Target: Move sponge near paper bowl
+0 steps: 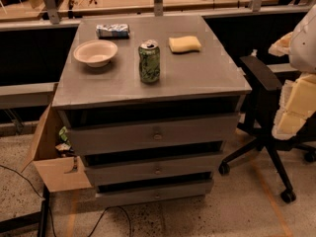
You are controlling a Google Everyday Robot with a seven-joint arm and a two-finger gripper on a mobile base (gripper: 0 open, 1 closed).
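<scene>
The pale yellow sponge (184,44) lies flat on the grey cabinet top (197,80), at the back right. The off-white paper bowl (96,52) stands at the back left, about two can-widths left of the green can (149,61). The can stands upright between bowl and sponge, a little nearer the front. My gripper (295,90) shows at the right edge of the view, off the cabinet and well to the right of the sponge, holding nothing that I can see.
A blue and white packet (112,30) lies behind the bowl. The cabinet has three drawers (157,136) below. A black office chair (264,107) stands at the right, under my gripper. An open cardboard box (49,154) and cables lie on the floor at the left.
</scene>
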